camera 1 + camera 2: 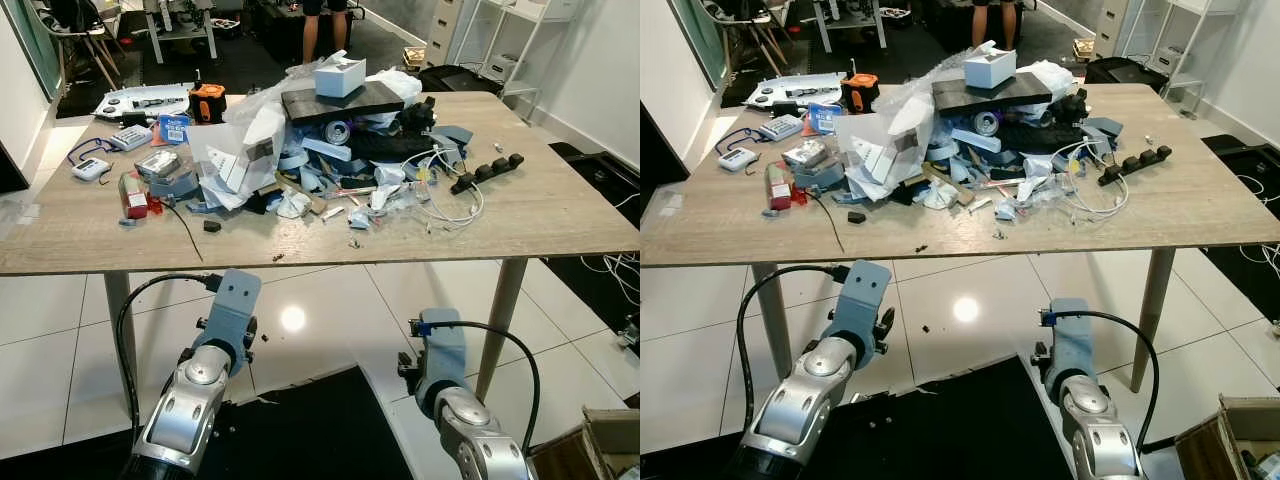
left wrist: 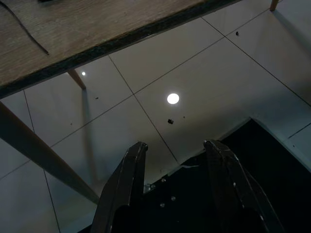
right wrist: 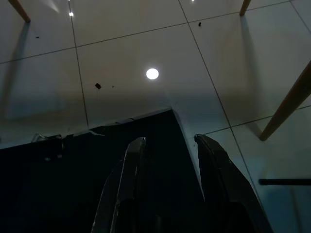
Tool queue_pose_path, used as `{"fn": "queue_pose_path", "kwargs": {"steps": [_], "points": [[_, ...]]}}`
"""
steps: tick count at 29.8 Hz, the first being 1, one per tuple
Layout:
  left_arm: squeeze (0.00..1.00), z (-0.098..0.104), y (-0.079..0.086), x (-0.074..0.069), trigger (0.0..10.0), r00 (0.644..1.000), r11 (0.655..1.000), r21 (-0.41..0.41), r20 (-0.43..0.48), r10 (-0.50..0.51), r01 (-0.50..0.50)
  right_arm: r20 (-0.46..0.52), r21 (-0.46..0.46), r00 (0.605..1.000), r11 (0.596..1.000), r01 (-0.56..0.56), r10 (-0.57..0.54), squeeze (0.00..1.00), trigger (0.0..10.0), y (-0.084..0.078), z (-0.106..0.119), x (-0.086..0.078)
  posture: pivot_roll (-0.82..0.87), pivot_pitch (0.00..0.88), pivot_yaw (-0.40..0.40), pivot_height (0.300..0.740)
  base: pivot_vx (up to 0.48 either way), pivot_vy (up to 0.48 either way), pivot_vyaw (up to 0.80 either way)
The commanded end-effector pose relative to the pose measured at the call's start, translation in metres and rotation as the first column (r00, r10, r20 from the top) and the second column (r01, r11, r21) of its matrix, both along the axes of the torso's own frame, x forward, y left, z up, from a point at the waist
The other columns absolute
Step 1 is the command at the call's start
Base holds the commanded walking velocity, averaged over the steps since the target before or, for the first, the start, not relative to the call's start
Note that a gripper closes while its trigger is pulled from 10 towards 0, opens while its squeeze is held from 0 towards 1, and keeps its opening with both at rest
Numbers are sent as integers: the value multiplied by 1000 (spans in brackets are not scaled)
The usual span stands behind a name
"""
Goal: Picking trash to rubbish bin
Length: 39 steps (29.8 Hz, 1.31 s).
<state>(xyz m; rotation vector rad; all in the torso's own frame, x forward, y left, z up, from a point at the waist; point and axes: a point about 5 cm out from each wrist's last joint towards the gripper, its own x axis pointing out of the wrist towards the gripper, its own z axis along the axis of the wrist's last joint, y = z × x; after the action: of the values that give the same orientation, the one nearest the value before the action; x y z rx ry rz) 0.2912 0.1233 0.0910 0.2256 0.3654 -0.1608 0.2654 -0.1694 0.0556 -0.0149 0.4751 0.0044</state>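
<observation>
Both my grippers hang low in front of the table (image 1: 560,225), nothing held.

Left gripper (image 2: 175,160) gapes empty below the table's near edge; right gripper (image 3: 167,155) likewise, over the floor. The trash (image 1: 330,150) is heaped mid-table. I should lift an arm above the edge, then take a loose outer scrap first.
</observation>
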Motion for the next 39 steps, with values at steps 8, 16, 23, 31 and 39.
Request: {"fn": "queue_pose_path", "kwargs": {"steps": [8,16,23,31,39], "points": [[0,-5,2,-5,10000,999,999,-24,-21,33,-34,16,36,1000,999,4,-4,0,10000,-2,6,-1,-72,114,18,740,0,0,0],[0,29,0,-4,10000,986,981,-176,158,-52,80,275,178,958,976,-129,76,0,10000,11,59,20,-69,117,19,740,0,0,0],[0,99,8,-2,10000,885,879,-326,423,-195,349,647,265,762,940,-217,-6,0,10000,10,146,35,-59,125,15,740,0,0,0],[0,114,15,28,10000,892,986,-161,451,35,43,697,36,717,998,-53,13,0,10000,0,170,45,-58,121,18,740,0,0,0],[0,104,21,27,10000,913,978,-204,394,110,-30,673,-31,738,999,-40,51,0,10000,1,160,47,-62,122,17,740,0,0,0]]}}
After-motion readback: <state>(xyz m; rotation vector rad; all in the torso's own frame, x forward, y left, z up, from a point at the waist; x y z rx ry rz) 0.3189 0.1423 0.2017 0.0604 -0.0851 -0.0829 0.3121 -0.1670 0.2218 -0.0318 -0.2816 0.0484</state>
